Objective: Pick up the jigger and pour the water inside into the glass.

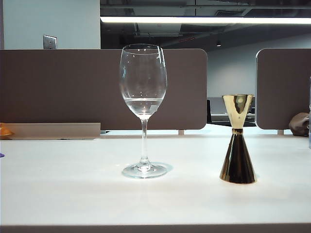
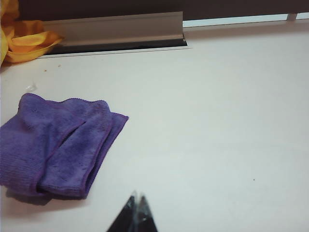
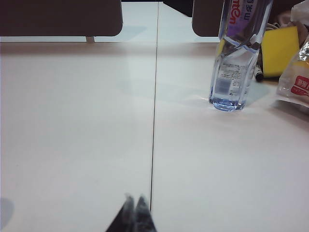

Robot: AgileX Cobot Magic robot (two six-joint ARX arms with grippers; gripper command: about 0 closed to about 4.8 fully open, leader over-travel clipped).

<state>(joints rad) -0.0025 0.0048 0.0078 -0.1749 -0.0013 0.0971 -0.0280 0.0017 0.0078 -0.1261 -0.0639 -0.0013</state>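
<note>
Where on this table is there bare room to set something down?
Bare tabletop lies between the glass and the jigger, and in front of both. Beside the purple cloth it is open; it gets crowded around the water bottle and yellow sponge.

cloth: I see a folded purple cloth (image 2: pixel 58 145) on the white worktop (image 2: pixel 217 121)
bottle: clear plastic bottle (image 3: pixel 236 63) upright, yellow sponge (image 3: pixel 280 50) beside
</note>
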